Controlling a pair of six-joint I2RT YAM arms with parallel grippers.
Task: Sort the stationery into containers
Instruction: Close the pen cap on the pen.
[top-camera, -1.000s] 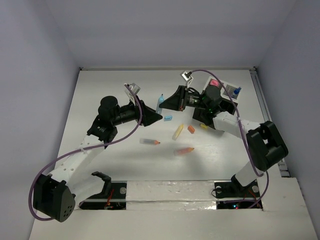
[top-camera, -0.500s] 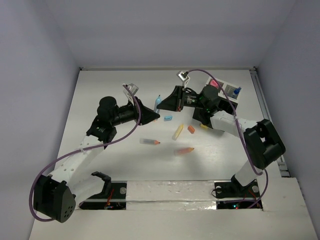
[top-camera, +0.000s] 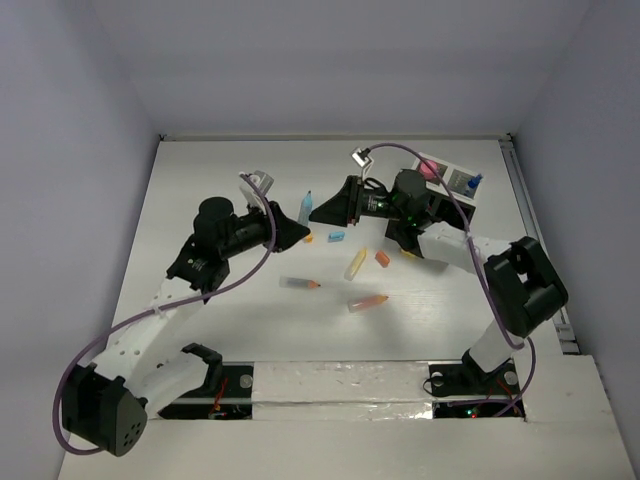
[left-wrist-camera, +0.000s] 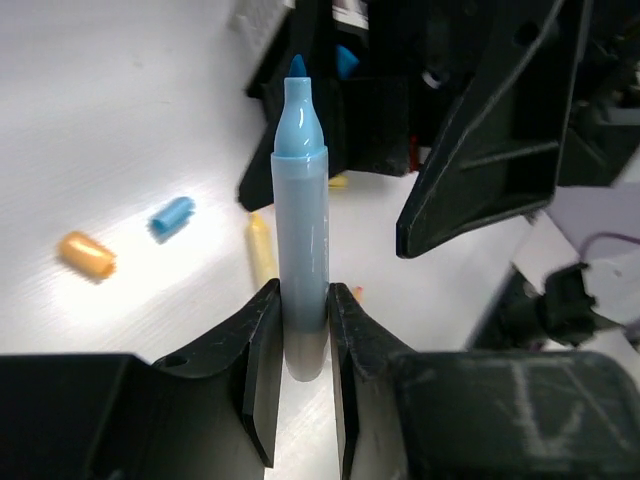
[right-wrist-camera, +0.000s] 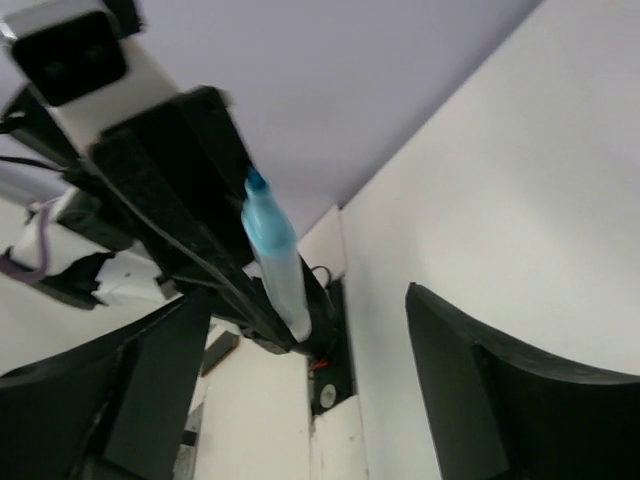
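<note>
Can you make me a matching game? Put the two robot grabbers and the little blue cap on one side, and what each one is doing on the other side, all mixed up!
Column one:
1. left gripper
2. right gripper
3. small blue cap

Column two:
A. lying loose on the table
B. shut on the light-blue marker
C. open, holding nothing

Pairs: 1-B, 2-C, 3-A

No text, brand, number or sign can be read in any view. The light-blue marker (left-wrist-camera: 300, 200) has a plain barrel without legible print. Faint pale marks on the black housing behind the left claw (left-wrist-camera: 302, 298) are too blurred to make out.
</note>
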